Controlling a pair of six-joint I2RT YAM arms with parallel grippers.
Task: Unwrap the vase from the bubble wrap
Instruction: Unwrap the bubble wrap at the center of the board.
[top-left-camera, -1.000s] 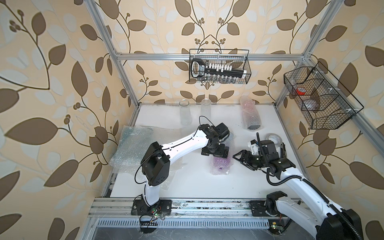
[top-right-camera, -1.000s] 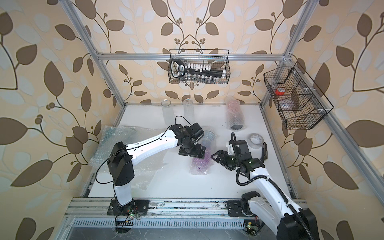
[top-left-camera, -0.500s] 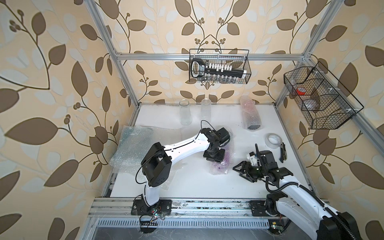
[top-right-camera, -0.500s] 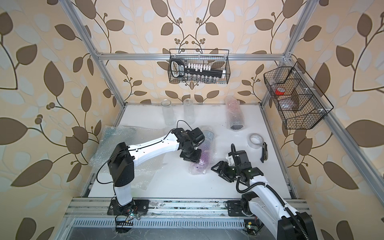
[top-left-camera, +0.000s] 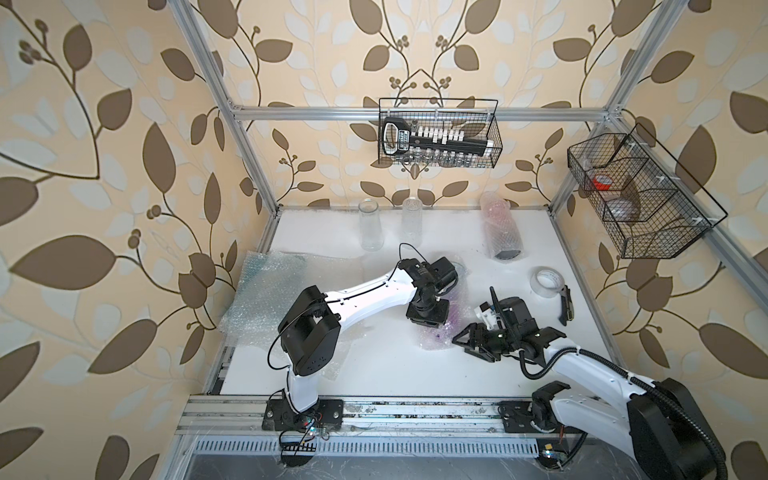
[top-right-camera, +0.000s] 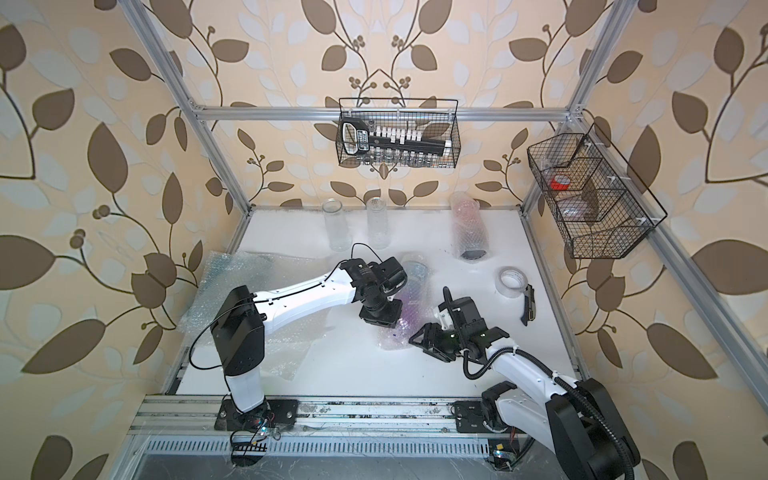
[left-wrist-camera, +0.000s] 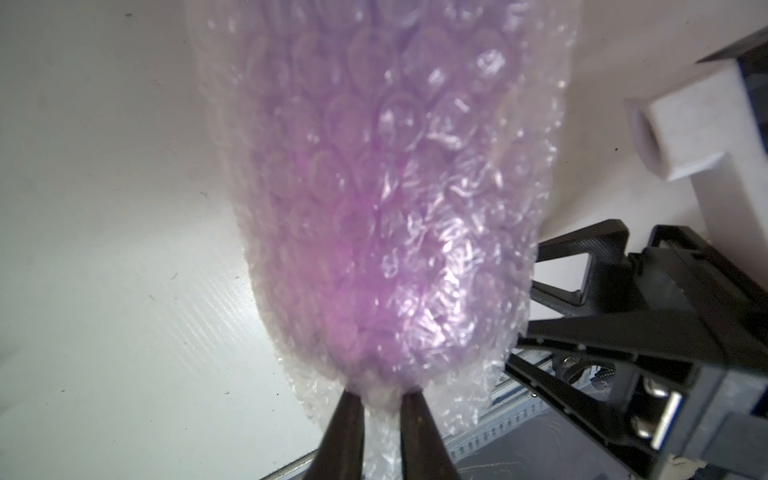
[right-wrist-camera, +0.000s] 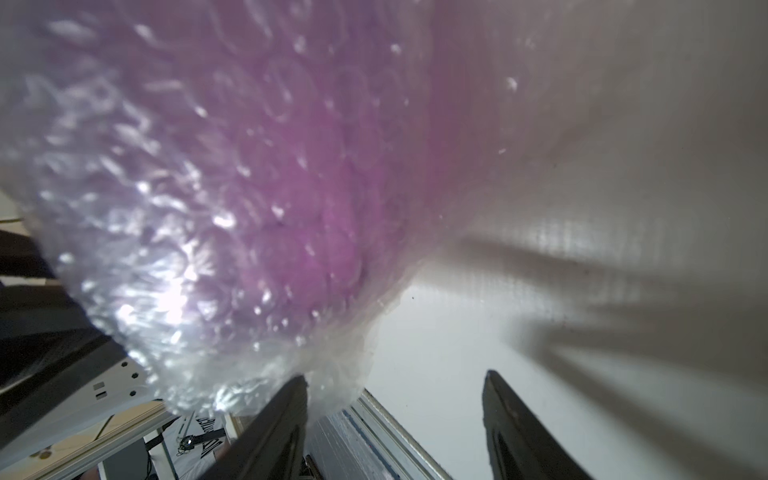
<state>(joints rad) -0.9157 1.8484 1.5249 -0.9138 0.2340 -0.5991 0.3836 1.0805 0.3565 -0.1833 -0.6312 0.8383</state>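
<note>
A purple vase (left-wrist-camera: 353, 208) lies on its side on the white table (top-left-camera: 374, 374), rolled in clear bubble wrap (top-left-camera: 436, 338). It shows in both top views, mid-table, partly under my left wrist. My left gripper (left-wrist-camera: 381, 397) is shut on the crumpled wrap at the bundle's near end, and wrap bulges between its fingers. My right gripper (top-left-camera: 460, 345) stands open at that same end, on the right. One of its fingertips (right-wrist-camera: 297, 386) touches the wrap's loose edge (right-wrist-camera: 332, 365); the other is over bare table.
Loose bubble wrap sheets (top-left-camera: 266, 291) lie at the left edge. Two clear glass vases (top-left-camera: 371, 226) and another wrapped bundle (top-left-camera: 500, 232) stand at the back. A tape roll (top-left-camera: 546, 282) and a cutter (top-left-camera: 565, 305) lie at the right. Wire baskets (top-left-camera: 438, 133) hang on the walls.
My left gripper has slid along the bundle toward the front and closed on the wrap. My right gripper has come forward and left to the bundle's end, its jaws narrowing a little.
</note>
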